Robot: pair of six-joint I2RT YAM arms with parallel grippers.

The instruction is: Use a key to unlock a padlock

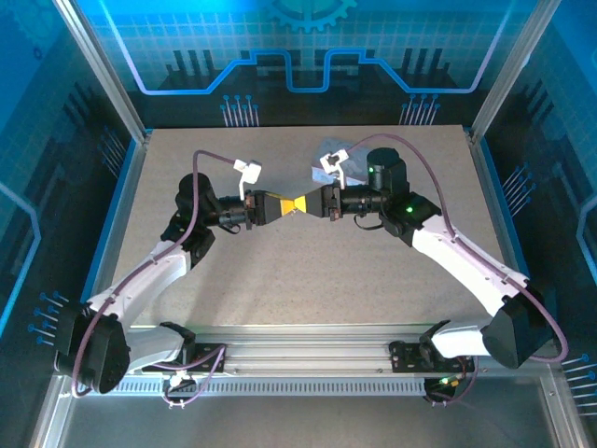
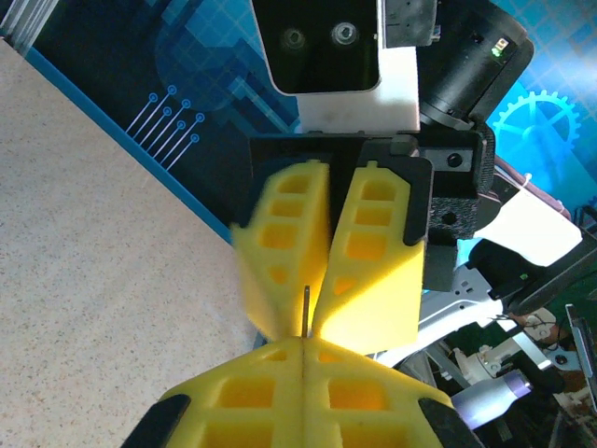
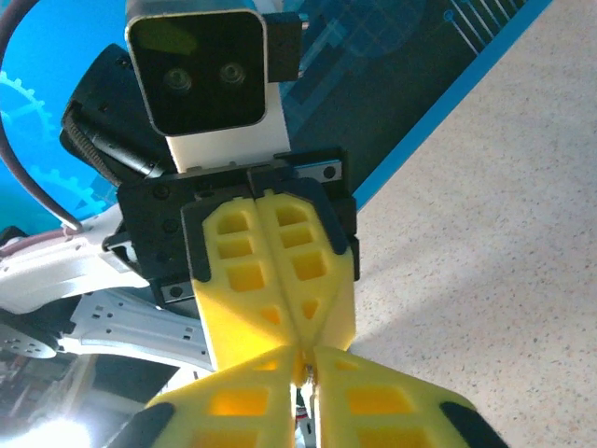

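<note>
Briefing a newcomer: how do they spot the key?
Above the table's middle, the left gripper meets the right gripper tip to tip. From the left one's shut fingers pokes the key: a thin dark sliver, unlike the chunky yellow fingers.

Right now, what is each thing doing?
Left gripper: shut on the key.
Key: pinched, tip poking between the fingers of the right gripper.
Right gripper: almost closed, a thin gap; its hold is hidden.
Tin: lying on the table, not held.
</note>
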